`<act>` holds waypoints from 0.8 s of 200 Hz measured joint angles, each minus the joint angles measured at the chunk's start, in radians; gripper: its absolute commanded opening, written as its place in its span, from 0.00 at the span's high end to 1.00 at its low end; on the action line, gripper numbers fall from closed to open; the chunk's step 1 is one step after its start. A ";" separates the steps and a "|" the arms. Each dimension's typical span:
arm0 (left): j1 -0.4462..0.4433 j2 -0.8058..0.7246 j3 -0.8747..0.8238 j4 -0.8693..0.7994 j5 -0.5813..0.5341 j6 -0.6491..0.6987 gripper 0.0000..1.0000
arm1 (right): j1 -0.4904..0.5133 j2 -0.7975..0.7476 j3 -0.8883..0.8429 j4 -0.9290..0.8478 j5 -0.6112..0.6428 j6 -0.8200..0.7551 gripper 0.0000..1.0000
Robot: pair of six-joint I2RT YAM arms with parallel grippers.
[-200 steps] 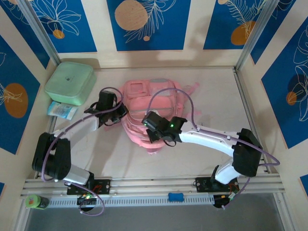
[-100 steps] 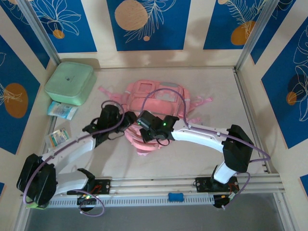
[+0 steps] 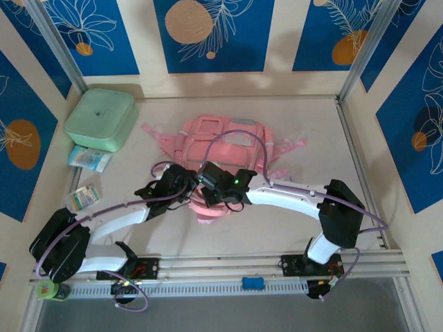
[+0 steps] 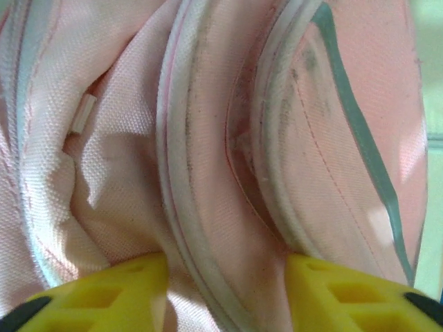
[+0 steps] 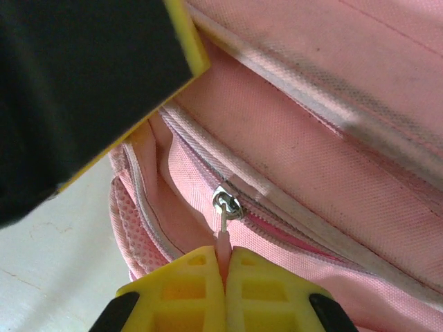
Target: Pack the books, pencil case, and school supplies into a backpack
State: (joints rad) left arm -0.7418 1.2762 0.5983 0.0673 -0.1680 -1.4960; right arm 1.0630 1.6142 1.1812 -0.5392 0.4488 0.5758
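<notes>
Unzipping backpack (image 3: 201, 135), flat mid-table, mint box (image 3: 100, 119) at its 10 o'clock. Pinching zipper pull (image 5: 223, 238) with right gripper (image 5: 225, 266), clenched tight. Straddling piped seam (image 4: 176, 194) with left gripper (image 4: 225, 277), jaws apart; whether grasping, unclear. Advice: draw steadily along zipper track (image 5: 291, 238), brace fabric taut, avoid lifting.

Left tool (image 3: 188, 187), right tool (image 3: 206, 191) side by side on backpack (image 3: 223, 135) near end

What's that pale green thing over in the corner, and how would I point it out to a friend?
On the table, look from the pink backpack in the middle to the far left corner. The mint-green box sits there, a rounded square. Unlike the flat blue-and-white packet just in front of it, it is bulky and plain.
</notes>
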 measured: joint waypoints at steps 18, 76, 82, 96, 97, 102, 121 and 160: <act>-0.019 0.016 0.011 -0.002 -0.036 -0.020 0.79 | 0.000 0.000 0.000 0.001 0.005 0.000 1.00; -0.007 -0.034 0.025 -0.044 -0.070 -0.009 1.00 | 0.057 -0.001 -0.012 -0.007 0.100 -0.019 1.00; 0.000 -0.048 0.025 -0.056 -0.064 0.002 1.00 | 0.069 -0.002 -0.015 -0.008 0.119 -0.019 1.00; 0.030 -0.084 0.025 -0.097 -0.043 0.031 1.00 | 0.091 -0.013 -0.030 -0.017 0.155 -0.016 1.00; 0.034 -0.087 0.025 -0.101 -0.041 0.033 1.00 | 0.092 -0.014 -0.031 -0.018 0.156 -0.016 1.00; 0.047 -0.098 0.025 -0.115 -0.035 0.042 1.00 | 0.098 -0.021 -0.039 -0.027 0.166 -0.013 1.00; 0.109 -0.135 0.025 -0.151 0.000 0.084 1.00 | 0.108 -0.050 -0.080 -0.062 0.196 0.002 1.00; 0.235 -0.155 0.025 -0.181 0.122 0.172 1.00 | 0.093 -0.114 -0.147 -0.102 0.229 0.007 1.00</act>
State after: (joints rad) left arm -0.5068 1.1210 0.6231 -0.1139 -0.0456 -1.3235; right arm 1.1557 1.5005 1.0344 -0.6411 0.6777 0.5827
